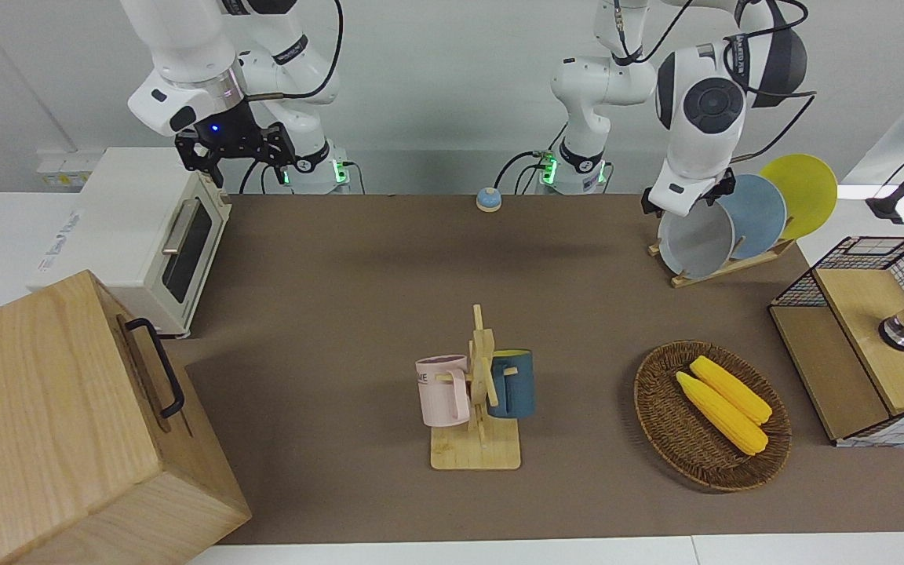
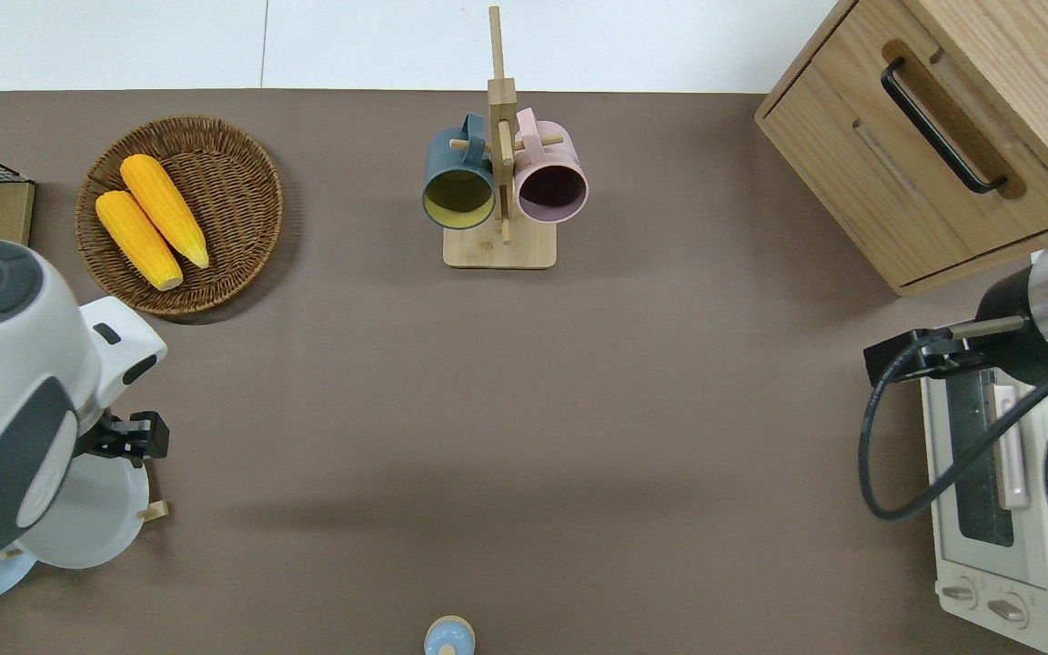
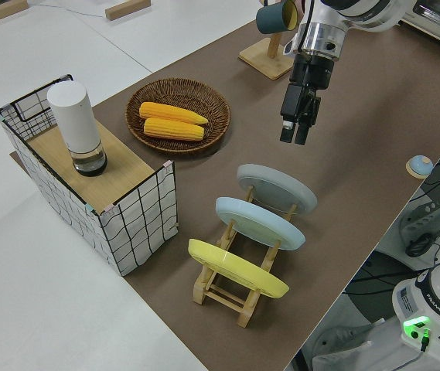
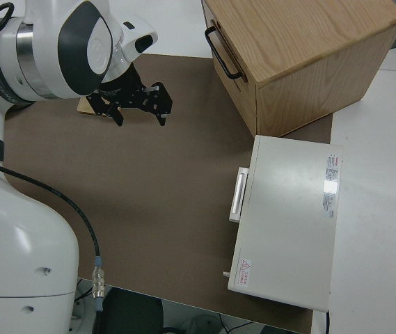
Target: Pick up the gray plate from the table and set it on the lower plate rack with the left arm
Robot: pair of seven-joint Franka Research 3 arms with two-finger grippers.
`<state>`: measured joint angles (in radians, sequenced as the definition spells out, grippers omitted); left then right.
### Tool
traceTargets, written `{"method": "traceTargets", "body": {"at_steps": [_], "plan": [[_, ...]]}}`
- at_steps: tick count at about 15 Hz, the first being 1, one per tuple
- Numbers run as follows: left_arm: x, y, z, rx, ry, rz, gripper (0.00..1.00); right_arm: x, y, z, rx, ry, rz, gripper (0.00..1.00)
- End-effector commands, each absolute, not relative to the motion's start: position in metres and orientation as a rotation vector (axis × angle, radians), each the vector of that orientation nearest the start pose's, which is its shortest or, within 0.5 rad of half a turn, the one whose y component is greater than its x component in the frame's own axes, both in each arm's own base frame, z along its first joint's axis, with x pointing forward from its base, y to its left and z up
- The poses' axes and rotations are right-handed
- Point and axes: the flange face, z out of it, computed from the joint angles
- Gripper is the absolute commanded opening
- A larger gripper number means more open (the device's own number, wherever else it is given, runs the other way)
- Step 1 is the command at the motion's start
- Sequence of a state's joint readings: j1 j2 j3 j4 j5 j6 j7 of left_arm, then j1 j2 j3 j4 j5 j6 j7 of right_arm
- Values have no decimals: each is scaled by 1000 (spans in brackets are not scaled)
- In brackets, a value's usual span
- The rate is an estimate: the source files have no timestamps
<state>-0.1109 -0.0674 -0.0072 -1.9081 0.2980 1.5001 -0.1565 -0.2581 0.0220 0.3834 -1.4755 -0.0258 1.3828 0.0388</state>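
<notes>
The gray plate (image 3: 277, 188) already stands on edge in the lower plate rack (image 3: 235, 287), in the slot farthest from the robots' end of that rack, next to the light-blue plate (image 3: 260, 222) and then the yellow plate (image 3: 237, 268). The left gripper (image 3: 295, 135) hangs free above the plate's rim, holding nothing, and its fingers have a wide gap between them. The right arm is parked, with the right gripper (image 4: 139, 106) open.

My judgement is that the placing is finished and only the retreat remains. To do it well, the arm should rise straight up before it swings away, so that the fingers do not catch the rim and tip the plate out of its pegs.

The three plates are smooth, round and shallow, with a low raised rim, and they lean at the same slant. The rack is pale wood with thin pegs on two rails.

Farther from the robots, on the matte brown table (image 1: 342, 298), a woven wicker basket (image 1: 660, 424) holds two yellow corn cobs (image 1: 723, 404), and a wooden mug stand (image 1: 477, 447) carries two mugs.
</notes>
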Motion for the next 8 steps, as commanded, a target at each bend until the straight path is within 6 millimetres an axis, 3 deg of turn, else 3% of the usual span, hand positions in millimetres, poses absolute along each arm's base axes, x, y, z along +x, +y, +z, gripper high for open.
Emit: {"method": "traceTargets", "body": {"at_steps": [1,3,5,8], "plan": [[512,-8,538,-3001,57,383,991,536,60,646,-3169,-108,178,983],[513,8,564,-3093,189,316,991,536,60,646,-3169,-108,179,983],[518,11,597,-3118,302,207,993,536,59,646,-3169,-105,179,983],[520,1,619,-3129,332,135,993,536,60,646,-3169,-108,178,983]]}}
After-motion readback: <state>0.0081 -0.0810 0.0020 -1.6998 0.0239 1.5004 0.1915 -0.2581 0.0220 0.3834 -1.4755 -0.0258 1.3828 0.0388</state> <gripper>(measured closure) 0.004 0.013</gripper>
